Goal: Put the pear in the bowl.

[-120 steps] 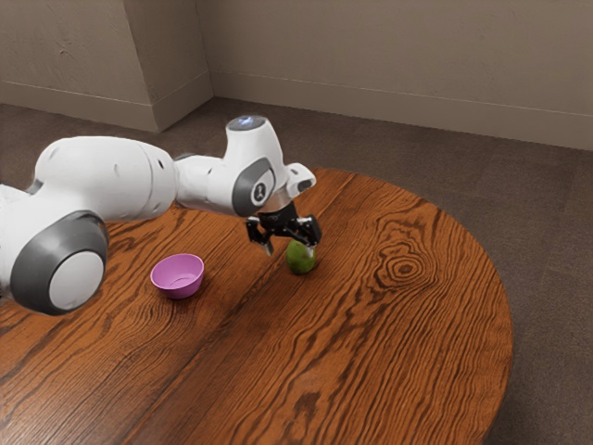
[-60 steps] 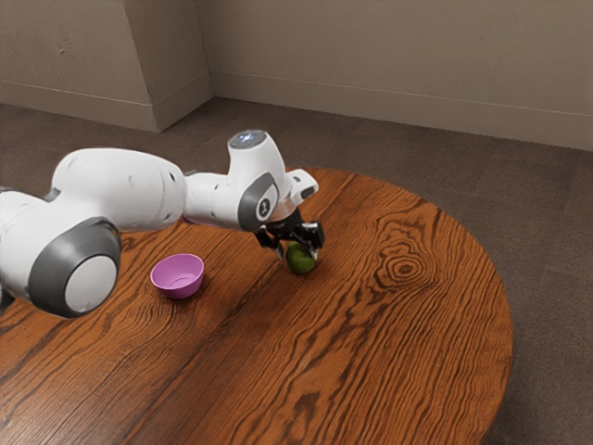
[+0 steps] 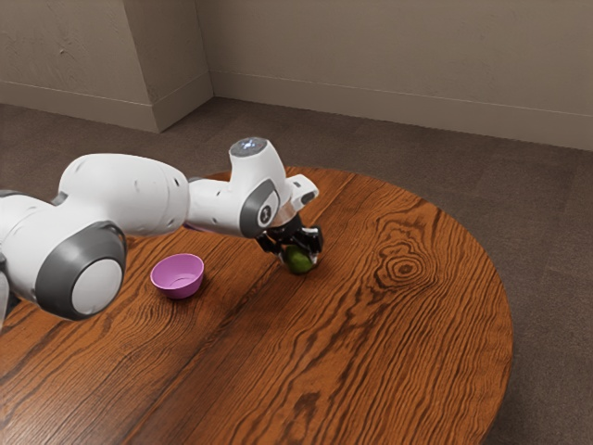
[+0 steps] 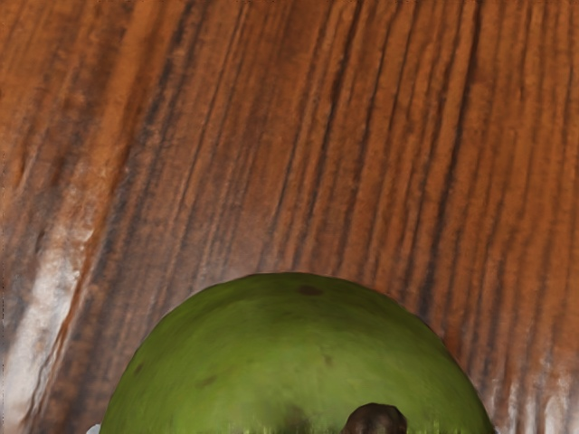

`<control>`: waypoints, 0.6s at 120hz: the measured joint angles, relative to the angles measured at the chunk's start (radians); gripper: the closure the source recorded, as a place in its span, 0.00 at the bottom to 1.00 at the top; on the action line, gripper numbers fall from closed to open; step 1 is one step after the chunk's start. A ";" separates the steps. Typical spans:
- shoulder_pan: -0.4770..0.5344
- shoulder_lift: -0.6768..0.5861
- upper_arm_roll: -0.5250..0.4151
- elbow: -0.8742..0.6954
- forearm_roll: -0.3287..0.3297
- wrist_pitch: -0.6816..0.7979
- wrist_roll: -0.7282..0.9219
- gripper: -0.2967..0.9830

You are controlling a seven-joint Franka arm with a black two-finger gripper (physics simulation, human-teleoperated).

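Pear under the pincer, grip unclear — wrist view: brown nub; exterior view: pink bowl.

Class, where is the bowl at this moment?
The bowl stands upright on the table, to the exterior view's left of the pear, its nearest neighbour on the tabletop.
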 joint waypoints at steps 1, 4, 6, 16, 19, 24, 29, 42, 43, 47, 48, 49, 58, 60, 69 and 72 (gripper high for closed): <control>0.001 0.000 -0.001 0.000 0.000 0.001 0.000 0.43; 0.003 0.001 -0.003 0.001 0.000 0.004 -0.001 0.43; 0.004 0.001 -0.004 0.002 0.000 0.006 -0.001 0.43; 0.007 0.002 -0.006 0.003 0.001 0.020 -0.004 0.45; 0.007 0.002 -0.007 0.003 0.002 0.023 -0.005 0.46; 0.008 0.002 -0.007 0.003 0.002 0.028 -0.006 0.46; 0.008 0.001 -0.007 0.003 0.003 0.032 -0.008 0.47; 0.007 -0.008 -0.004 -0.002 0.008 0.039 -0.013 0.48; 0.007 -0.008 -0.004 -0.003 0.008 0.039 -0.014 0.48; 0.006 -0.014 -0.001 -0.009 0.009 0.041 -0.015 0.48; 0.005 -0.016 0.000 -0.011 0.009 0.041 -0.015 0.48; 0.005 -0.018 0.000 -0.013 0.010 0.041 -0.016 0.48; 0.002 -0.052 0.004 -0.042 0.012 0.042 -0.019 0.49; 0.001 -0.063 0.004 -0.053 0.012 0.042 -0.019 0.49; 0.000 -0.120 0.007 -0.108 0.014 0.043 -0.022 0.49; -0.001 -0.138 0.008 -0.126 0.014 0.043 -0.022 0.49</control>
